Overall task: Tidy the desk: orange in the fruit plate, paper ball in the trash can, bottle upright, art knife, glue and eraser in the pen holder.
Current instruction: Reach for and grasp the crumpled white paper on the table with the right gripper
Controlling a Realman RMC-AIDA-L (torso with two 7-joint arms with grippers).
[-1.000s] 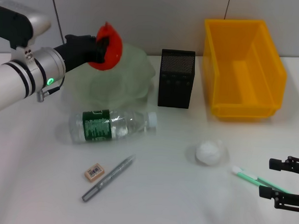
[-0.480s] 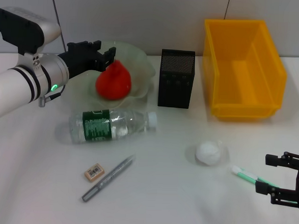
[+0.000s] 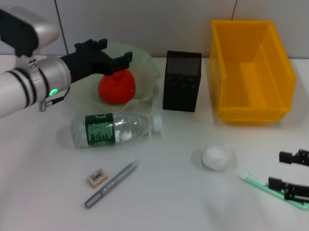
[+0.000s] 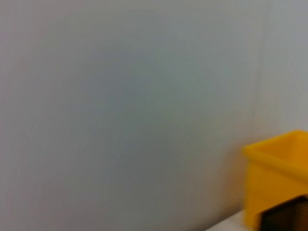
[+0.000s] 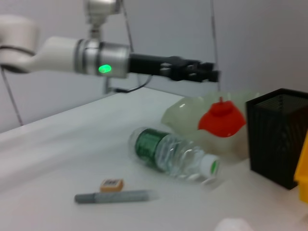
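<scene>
Hovering over the fruit plate (image 3: 146, 69), the left end effector (image 3: 113, 56) has its fingers spread open and nothing in them, while the orange (image 3: 116, 88) sits in the plate just below. On the bench (image 3: 40, 192) the bottle (image 3: 116, 129) lies on its side in front of the plate, with the eraser (image 3: 97, 178) and the grey art knife (image 3: 112, 184) nearer the front. The black mesh pen holder (image 3: 182, 81) stands upright between the plate and the yellow trash can (image 3: 251, 70). The paper ball (image 3: 216, 157) is near the right end effector (image 3: 298, 174), which is open too, down low right at the green glue stick (image 3: 274, 189), not gripping it.
</scene>
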